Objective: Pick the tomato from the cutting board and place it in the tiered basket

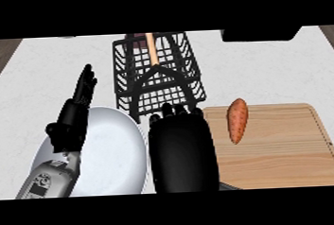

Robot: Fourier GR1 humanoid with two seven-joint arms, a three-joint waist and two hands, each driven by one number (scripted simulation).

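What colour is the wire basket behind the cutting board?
The basket is black, with an orange-tan rod inside it; the head view, the only one, shows it.

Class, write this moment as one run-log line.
left hand: open over plate | right hand: near basket | tomato: unseen | board: sweet potato

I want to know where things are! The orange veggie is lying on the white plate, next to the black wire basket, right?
Not quite. In the head view the orange vegetable lies on the wooden cutting board, not on the white plate. The black wire basket does stand close by, just behind the board's left corner.
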